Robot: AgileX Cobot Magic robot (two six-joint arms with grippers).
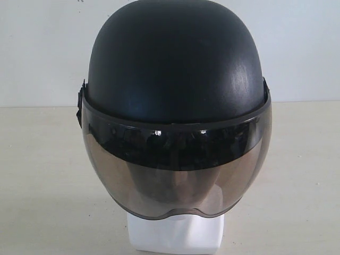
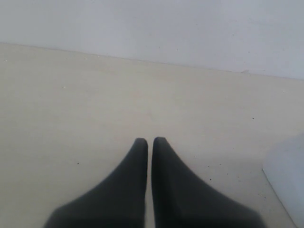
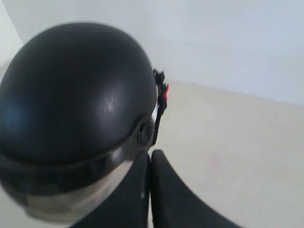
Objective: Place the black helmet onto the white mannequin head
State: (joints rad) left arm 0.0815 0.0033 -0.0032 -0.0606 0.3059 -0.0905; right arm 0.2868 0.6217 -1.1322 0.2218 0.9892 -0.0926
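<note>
Black helmet (image 3: 71, 95) sits just beside right claw (image 3: 150, 155).

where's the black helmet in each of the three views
Exterior view: black helmet fills the centre, seated on the white mannequin head, facing the camera.
Left wrist view: not in it; just the shut left tool over the table.
Right wrist view: black helmet looms large, close beside the shut right tool.
Shared landmark: the cream table meeting the pale wall.

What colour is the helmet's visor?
Smoky brown-grey, see-through visor on the black helmet; clearest in the exterior view.
</note>
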